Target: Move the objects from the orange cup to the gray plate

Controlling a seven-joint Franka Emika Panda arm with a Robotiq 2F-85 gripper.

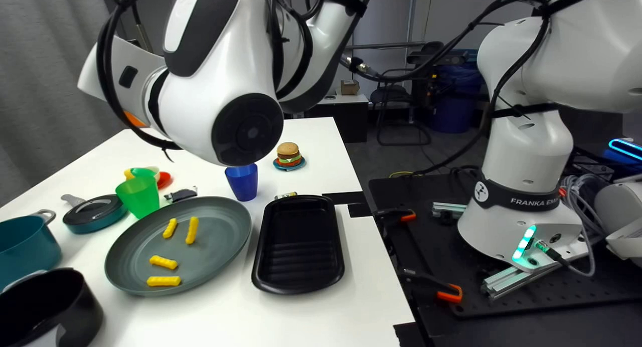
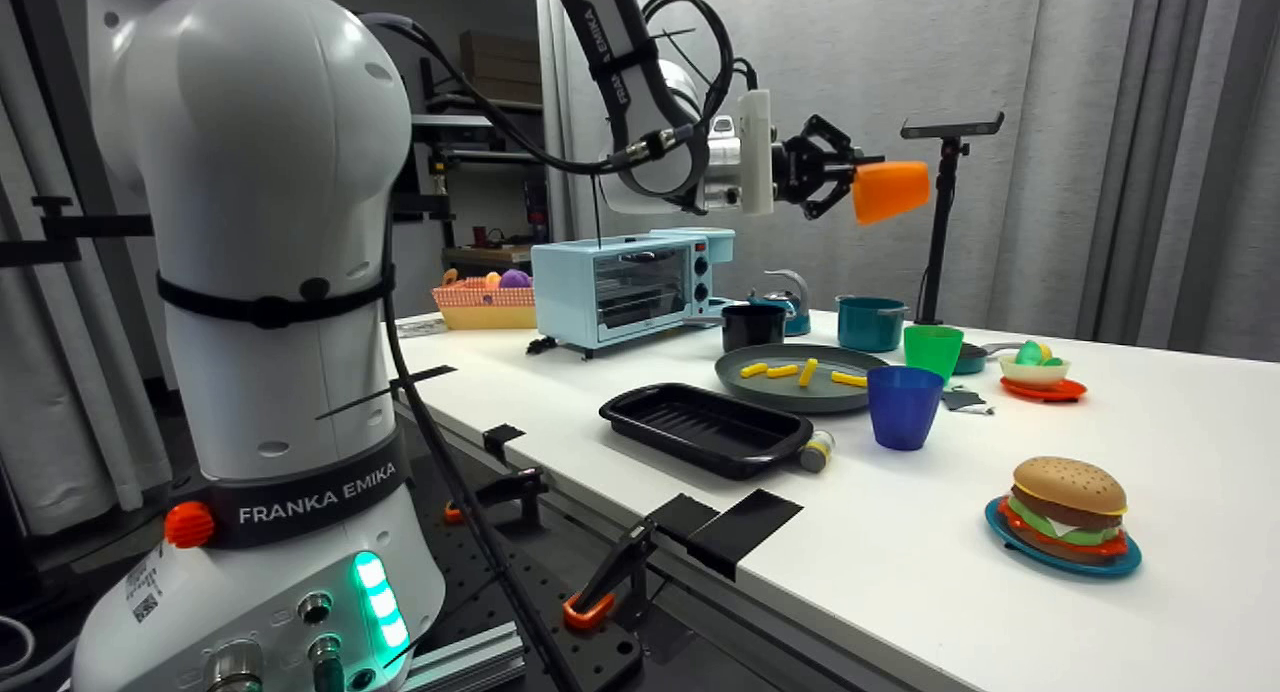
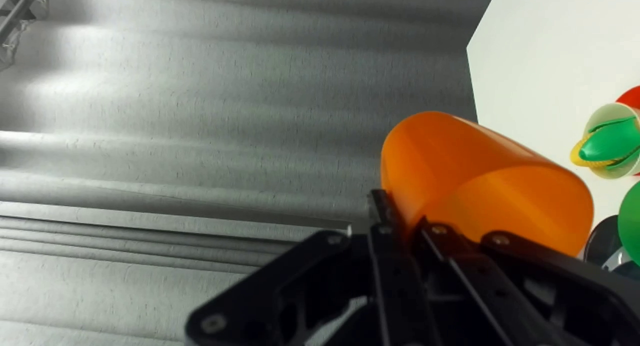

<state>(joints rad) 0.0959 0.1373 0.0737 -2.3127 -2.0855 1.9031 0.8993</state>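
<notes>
Low at left in an exterior view, we saw four yellow pieces on the plate, green cup, blue cup and tray near its rim; the arm blocked the upper left. Our gripper clamped the orange cup, upper right in an exterior view; the wrist view showed its long axis slanting, mouth to lower right.

In an exterior view I look down along the bench, gray plate near left, toy burger far, robot base right. In an exterior view I face a gray curtain: base near left, burger near right, plate farther. Both exterior views share those three. My wrist view, rolled sideways, looks from close behind the claw past the orange cup toward the curtain.
</notes>
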